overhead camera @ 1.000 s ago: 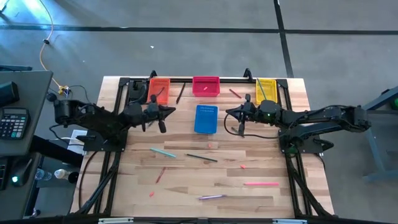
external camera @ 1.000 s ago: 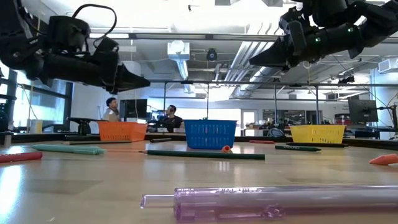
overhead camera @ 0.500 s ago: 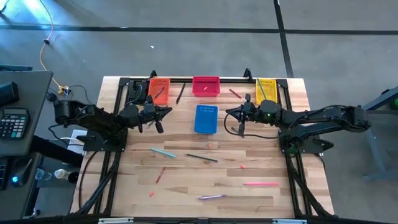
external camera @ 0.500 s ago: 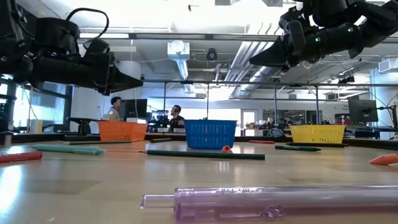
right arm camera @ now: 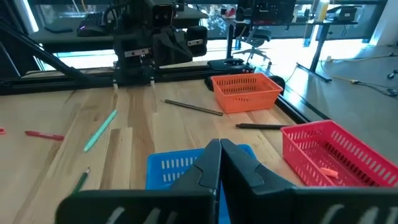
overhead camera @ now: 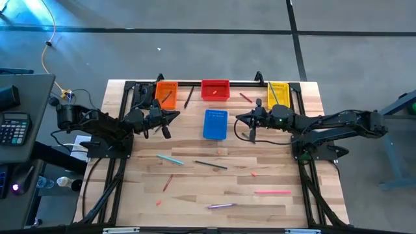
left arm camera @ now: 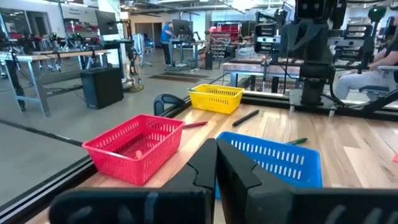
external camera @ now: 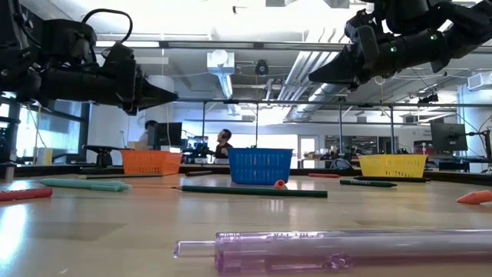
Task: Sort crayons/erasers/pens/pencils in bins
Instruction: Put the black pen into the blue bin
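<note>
Both grippers hover shut and empty above the table's far half. My left gripper hangs between the orange bin and the blue bin. My right gripper hangs right of the blue bin, near the yellow bin. The red bin holds a pink eraser. On the boards lie a teal pen, a dark pencil, a red crayon, a pink pen and a purple pen.
A dark pencil lies between the orange and red bins, and a red crayon lies left of the yellow bin. Small erasers dot the boards. A black frame rail runs along the far edge. People move in the room behind.
My left gripper has drawn back a little toward the table's left edge, staying shut. My right arm has kept still.
</note>
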